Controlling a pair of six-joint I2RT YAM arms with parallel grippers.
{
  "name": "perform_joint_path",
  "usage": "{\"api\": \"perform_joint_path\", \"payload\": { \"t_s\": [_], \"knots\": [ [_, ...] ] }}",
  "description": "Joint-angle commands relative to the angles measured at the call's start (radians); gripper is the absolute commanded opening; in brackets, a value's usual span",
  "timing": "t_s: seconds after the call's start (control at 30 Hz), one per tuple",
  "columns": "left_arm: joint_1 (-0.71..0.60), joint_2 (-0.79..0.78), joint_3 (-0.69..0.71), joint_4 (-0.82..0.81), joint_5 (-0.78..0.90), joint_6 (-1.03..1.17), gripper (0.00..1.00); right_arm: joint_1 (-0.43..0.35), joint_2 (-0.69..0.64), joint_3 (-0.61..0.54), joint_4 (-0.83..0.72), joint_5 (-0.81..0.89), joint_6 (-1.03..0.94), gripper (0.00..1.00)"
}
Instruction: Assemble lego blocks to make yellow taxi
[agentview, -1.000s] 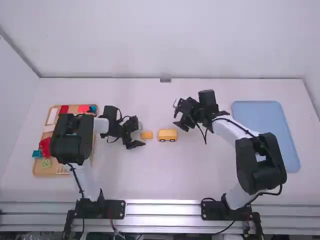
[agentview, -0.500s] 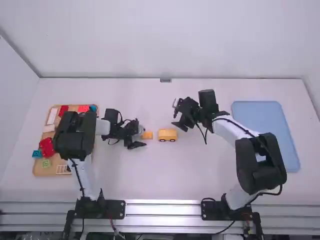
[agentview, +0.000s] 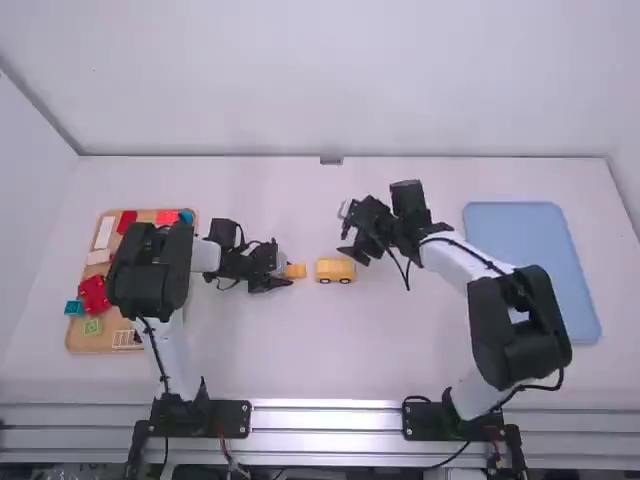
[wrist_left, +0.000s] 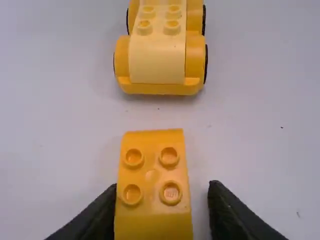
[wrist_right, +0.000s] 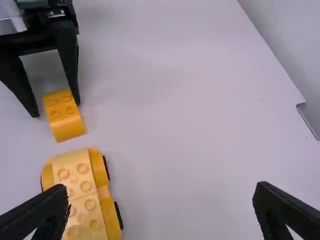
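In the high view my left gripper (agentview: 287, 271) is around the small orange-yellow block (agentview: 297, 271), left of the yellow wheeled car (agentview: 335, 269). The left wrist view has the left gripper (wrist_left: 164, 187) open, one finger against the studded block (wrist_left: 151, 175) and a narrow gap at the other; the car (wrist_left: 157, 60) stands apart from it. My right gripper (agentview: 346, 232) is beyond the car in the high view. Seen from the right wrist, the right gripper (wrist_right: 161, 189) is wide open with nothing held, one finger overlapping the car (wrist_right: 85, 192); the block (wrist_right: 64, 112) stands beside it.
A wooden tray (agentview: 95, 339) with red, blue, green and pale blocks lies at the far left, partly under the left arm. On the right lies a blue tray (agentview: 530, 240), near the right arm. A wall bounds the table's far edge.
The left gripper's fingers have drawn closer together around the block, after a slight shift to the right. My right gripper has moved a little left, toward the car.
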Motion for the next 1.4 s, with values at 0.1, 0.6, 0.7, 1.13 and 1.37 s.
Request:
{"api": "perform_joint_path", "payload": {
  "t_s": [0.1,0.6,0.7,1.13,1.37],
  "knots": [
    [-0.012,0.021,-0.014,0.009,-0.006,0.023,0.38,0.0,-0.003,0.01,-0.008,-0.008,0.022,0.98],
    [-0.012,0.014,0.008,0.009,-0.008,-0.063,0.23,-0.011,-0.003,0.003,-0.105,-0.021,-0.032,0.98],
    [-0.012,-0.01,0.037,-0.051,-0.009,-0.085,0.2,-0.039,-0.001,-0.006,-0.172,-0.105,-0.129,0.98],
    [-0.013,-0.08,0.15,-0.322,0.074,0.05,0.11,-0.111,-0.001,-0.32,0.19,-0.357,-0.23,0.99],
    [-0.033,-0.094,0.149,-0.323,0.079,0.045,0.1,-0.145,0.006,-0.396,0.308,-0.41,-0.17,0.99]
  ]
}}
